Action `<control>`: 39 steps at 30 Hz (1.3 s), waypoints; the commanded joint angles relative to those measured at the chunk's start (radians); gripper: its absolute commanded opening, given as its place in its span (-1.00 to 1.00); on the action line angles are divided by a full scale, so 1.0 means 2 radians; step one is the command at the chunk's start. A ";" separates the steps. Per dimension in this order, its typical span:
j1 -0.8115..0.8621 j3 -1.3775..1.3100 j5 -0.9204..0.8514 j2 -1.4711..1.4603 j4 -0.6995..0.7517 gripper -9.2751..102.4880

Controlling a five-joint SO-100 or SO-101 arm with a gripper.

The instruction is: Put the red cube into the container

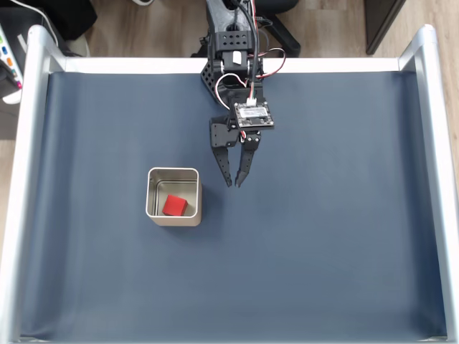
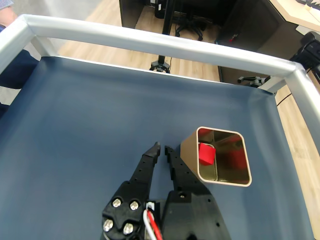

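The red cube (image 1: 175, 206) lies inside the container (image 1: 153, 215), a square silver tin with rounded corners standing left of centre on the dark blue mat. In the wrist view the red cube (image 2: 206, 153) rests against the inner wall of the container (image 2: 222, 181). My gripper (image 1: 234, 184) hangs to the right of the tin, apart from it, its black fingers nearly together with nothing between them. In the wrist view my gripper (image 2: 162, 147) points just left of the tin.
A silver metal frame (image 1: 29, 179) borders the mat on the left, right and far sides. The arm's base (image 1: 233, 43) stands at the far edge. Open mat (image 1: 330, 236) spreads to the right and in front of the tin.
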 commanded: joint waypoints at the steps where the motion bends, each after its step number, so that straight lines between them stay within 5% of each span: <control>1: -0.003 0.031 0.001 0.050 -0.008 -0.83; 14: 0.000 0.150 0.039 0.146 0.058 -0.83; 39: -0.009 0.154 0.103 0.182 0.340 -0.83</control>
